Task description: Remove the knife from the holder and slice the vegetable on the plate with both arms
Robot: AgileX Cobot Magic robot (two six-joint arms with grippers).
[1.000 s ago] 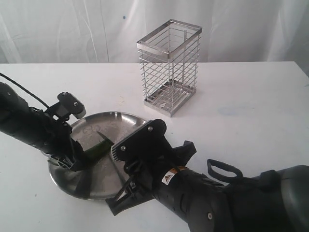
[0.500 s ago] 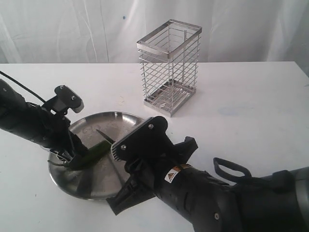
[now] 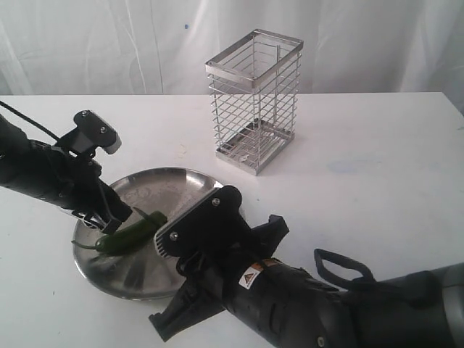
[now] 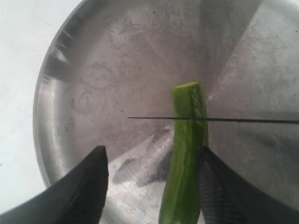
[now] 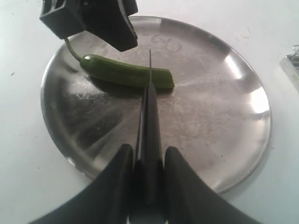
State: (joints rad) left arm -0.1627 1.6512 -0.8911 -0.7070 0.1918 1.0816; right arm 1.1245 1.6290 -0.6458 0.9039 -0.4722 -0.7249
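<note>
A green chili pepper [image 3: 130, 235] [image 4: 184, 158] [image 5: 124, 72] with one cut end lies on the steel plate [image 3: 145, 192] [image 4: 93, 93] [image 5: 210, 107]. My right gripper [image 3: 181, 297] [image 5: 147, 158] is shut on the black knife [image 5: 150, 107] [image 4: 233, 120]. The thin blade crosses the pepper close to its cut end. My left gripper [image 3: 101, 217] [image 4: 152, 186] is open and hovers over the pepper's stem half. The pepper lies next to one of its fingers [image 4: 224, 186]. In the exterior view the right gripper hides most of the knife.
The chrome wire holder [image 3: 254, 101] stands behind the plate on the white table [image 3: 362, 167], with no knife in it. One corner of the holder [image 5: 293, 65] shows in the right wrist view. White curtains hang at the back.
My left gripper has risen up and left off the pepper, which now lies free on the plate. The right arm with the knife has shifted slightly left and lower in the picture.
</note>
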